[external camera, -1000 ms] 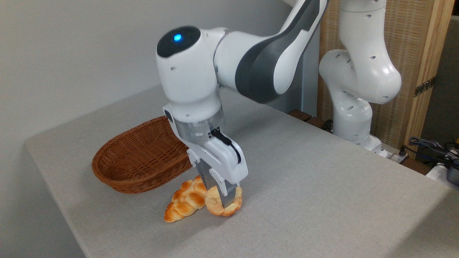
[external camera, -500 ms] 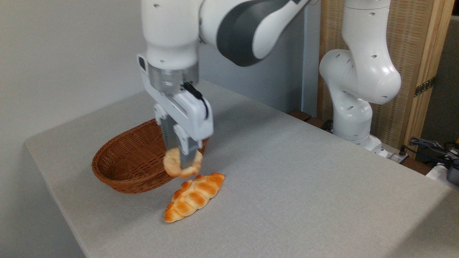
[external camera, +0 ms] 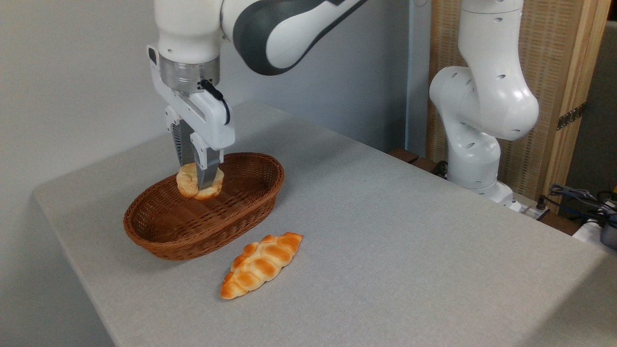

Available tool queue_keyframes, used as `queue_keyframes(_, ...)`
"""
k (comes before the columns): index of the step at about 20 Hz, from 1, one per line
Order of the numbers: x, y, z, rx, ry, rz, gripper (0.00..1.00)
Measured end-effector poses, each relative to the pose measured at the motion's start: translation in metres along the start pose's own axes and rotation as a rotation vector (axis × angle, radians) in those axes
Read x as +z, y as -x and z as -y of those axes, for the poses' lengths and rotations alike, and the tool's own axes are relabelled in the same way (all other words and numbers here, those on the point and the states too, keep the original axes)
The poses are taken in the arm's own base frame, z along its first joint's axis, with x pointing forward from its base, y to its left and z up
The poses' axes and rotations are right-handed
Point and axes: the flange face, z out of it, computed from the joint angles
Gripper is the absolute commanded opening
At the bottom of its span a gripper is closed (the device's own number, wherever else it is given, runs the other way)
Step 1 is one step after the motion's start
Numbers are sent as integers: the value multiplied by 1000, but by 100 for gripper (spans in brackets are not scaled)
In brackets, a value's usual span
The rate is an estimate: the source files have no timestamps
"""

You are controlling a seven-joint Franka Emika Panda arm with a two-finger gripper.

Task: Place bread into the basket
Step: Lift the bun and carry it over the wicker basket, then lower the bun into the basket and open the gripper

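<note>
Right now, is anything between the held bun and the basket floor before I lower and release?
Nothing visible. The gripper holds the bun over the basket, whose interior looks empty beneath it. The braided loaf lies outside on the table, clear of the path.

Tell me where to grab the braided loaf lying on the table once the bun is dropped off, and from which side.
Probably best to take the braided loaf across its thick middle, coming straight down from above. It lies flat on the table, long axis running diagonally with tapering ends, so the fingers should close across the narrow width. The basket sits close on its left, so keep the far finger clear of it.
</note>
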Motion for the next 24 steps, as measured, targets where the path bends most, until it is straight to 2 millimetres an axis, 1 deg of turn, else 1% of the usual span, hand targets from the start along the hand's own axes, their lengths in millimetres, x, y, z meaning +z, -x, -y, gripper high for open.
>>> queue_keyframes(2, 10, -7, -10, 3, 7, 5, 100)
queue_keyframes(4, 20, -11, -15, 14, 12, 15, 100)
queue_keyframes(8, 35, -13, -17, 30, 11, 43, 100)
queue_keyframes(12, 40, -16, -19, 39, 9, 44, 100)
queue_keyframes(20, 32, -19, -18, 33, 0, 30, 100)
queue_keyframes(23, 16, -20, -8, 15, -18, 3, 100)
queue_keyframes(24, 6, -18, 2, -3, -31, -8, 100)
